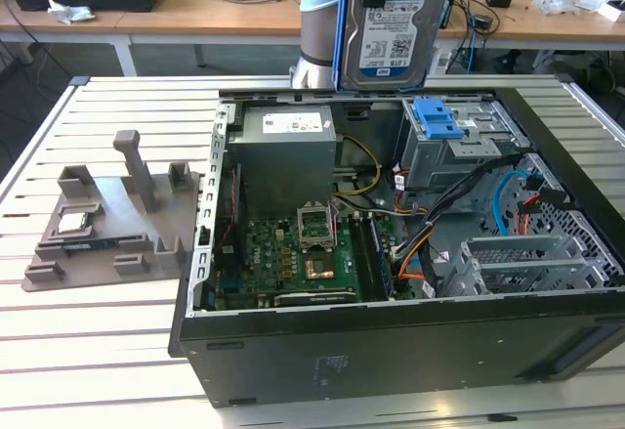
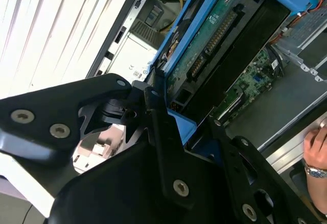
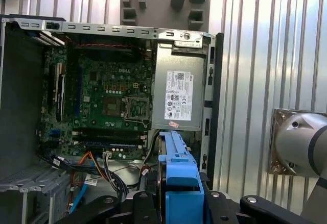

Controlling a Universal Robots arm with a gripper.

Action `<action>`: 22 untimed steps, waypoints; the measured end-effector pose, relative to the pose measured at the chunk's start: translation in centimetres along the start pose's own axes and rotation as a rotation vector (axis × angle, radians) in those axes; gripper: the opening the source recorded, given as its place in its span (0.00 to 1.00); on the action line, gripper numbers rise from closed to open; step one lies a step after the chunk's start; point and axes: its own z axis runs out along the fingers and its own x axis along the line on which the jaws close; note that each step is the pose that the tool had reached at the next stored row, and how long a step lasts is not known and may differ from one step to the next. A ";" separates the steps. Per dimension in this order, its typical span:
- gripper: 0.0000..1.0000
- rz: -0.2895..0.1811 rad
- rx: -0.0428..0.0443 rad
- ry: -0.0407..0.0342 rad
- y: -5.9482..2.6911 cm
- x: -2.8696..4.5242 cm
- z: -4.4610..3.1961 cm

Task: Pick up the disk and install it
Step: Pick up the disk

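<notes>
The disk, silver with a white-and-blue label and a blue frame, hangs upright above the back of the open computer case. It is over the drive bay, where a small blue bracket sits. In the second wrist view my gripper is shut on the disk, its black fingers clamping the blue frame, and the green circuit side shows. In the first wrist view the disk shows edge-on between the gripper's black parts, above the case interior.
Inside the case lie the motherboard, the power supply and loose cables. A grey fixture holding a small silver chip stands on the slatted table at the exterior view's left. A person's hand rests by the case.
</notes>
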 end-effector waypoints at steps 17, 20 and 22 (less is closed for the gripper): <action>0.37 0.000 0.0000 0.0000 -1.26 0.73 0.09; 0.37 0.000 0.0000 0.0000 -1.49 0.90 0.11; 0.37 0.000 0.0000 0.0000 -1.58 0.96 0.12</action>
